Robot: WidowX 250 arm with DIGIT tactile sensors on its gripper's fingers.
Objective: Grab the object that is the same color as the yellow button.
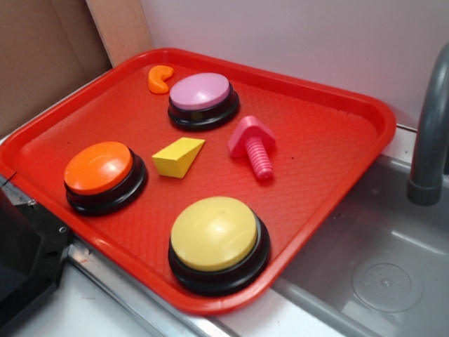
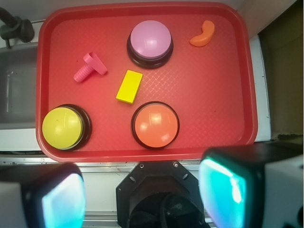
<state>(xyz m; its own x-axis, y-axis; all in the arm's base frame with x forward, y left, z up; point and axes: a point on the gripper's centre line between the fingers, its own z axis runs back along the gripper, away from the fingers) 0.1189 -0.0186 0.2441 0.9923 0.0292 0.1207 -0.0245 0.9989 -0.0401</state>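
Where the exterior view omits the pincer, it lists on the red tray [image 1: 337, 126]: yellow wedge block [image 1: 178, 156] at centre, apart from all else, between orange button [image 1: 104, 175], pink button [image 1: 203, 99], pink bolt [image 1: 254, 145] and yellow button [image 1: 218, 241]; orange curved piece [image 1: 161, 78] far off. In the wrist view, pincer [image 2: 142, 194] with pads spread apart, empty, short of the tray edge; block [image 2: 129, 86] lies ahead, slightly left, long axis angled ahead-right. Orange button [image 2: 155, 125] sits between pincer and block, the likely obstruction; yellow button [image 2: 63, 128] ahead-left.
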